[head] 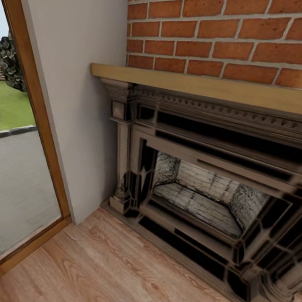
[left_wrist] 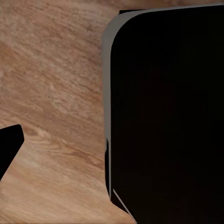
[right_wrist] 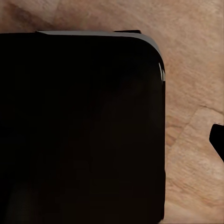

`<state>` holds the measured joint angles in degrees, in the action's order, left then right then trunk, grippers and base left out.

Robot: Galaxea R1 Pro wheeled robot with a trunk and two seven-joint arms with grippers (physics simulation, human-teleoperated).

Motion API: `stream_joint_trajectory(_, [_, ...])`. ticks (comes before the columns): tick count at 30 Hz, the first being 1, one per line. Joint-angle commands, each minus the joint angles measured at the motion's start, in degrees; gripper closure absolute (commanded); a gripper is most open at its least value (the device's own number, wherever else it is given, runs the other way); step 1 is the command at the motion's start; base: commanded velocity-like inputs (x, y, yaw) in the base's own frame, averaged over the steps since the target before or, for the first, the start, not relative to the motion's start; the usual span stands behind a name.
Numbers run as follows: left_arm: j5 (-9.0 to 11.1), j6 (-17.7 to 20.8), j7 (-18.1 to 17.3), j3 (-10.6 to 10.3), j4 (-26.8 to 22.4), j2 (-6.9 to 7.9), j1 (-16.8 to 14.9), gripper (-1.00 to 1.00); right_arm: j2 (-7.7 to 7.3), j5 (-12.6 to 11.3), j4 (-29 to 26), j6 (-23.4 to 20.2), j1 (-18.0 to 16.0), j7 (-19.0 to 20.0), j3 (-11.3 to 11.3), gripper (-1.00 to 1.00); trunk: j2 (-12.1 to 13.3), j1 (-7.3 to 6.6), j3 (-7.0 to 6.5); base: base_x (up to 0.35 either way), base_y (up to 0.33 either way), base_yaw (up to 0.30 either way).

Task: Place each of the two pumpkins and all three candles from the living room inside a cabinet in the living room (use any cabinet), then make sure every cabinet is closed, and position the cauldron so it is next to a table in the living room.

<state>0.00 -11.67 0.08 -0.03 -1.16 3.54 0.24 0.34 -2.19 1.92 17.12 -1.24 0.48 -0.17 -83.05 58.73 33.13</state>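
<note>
Left wrist view: one dark finger tip [left_wrist: 9, 147] over the wood plank floor [left_wrist: 56, 84], beside a large black rounded body [left_wrist: 168, 116]. Right wrist view: similar black body [right_wrist: 79, 130], floor [right_wrist: 191, 70]. Finger state: cannot tell, either side.

Head view: ornate stone fireplace [head: 214, 178] (wooden mantel [head: 211, 88], red brick [head: 224, 32] above), glass door [head: 6, 160] left. No task item located here.

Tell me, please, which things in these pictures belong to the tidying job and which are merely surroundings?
Part of the job:
- living room plank floor, as the room only; no pumpkin, candle, cabinet or cauldron to point at.

Just surroundings:
- stone fireplace
- wooden mantel shelf
- brick wall
- glass door
</note>
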Motion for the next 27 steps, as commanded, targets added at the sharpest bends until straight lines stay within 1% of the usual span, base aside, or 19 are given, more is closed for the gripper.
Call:
stream_joint_trajectory(1, [0.0,-0.1,0.0,0.0,-0.1,0.03,0.0,-1.00,0.01,-0.2,0.2,0.4,-0.1,0.1,0.0,-1.00,0.0,0.00,0.11,0.000,0.000,-0.187])
stream_joint_trajectory(27, [0.0,-0.1,0.0,-0.1,-0.1,0.06,0.0,-1.00,0.01,-0.2,0.2,0.7,-0.1,0.1,0.0,-1.00,0.0,0.00,1.99,0.000,0.000,-0.187])
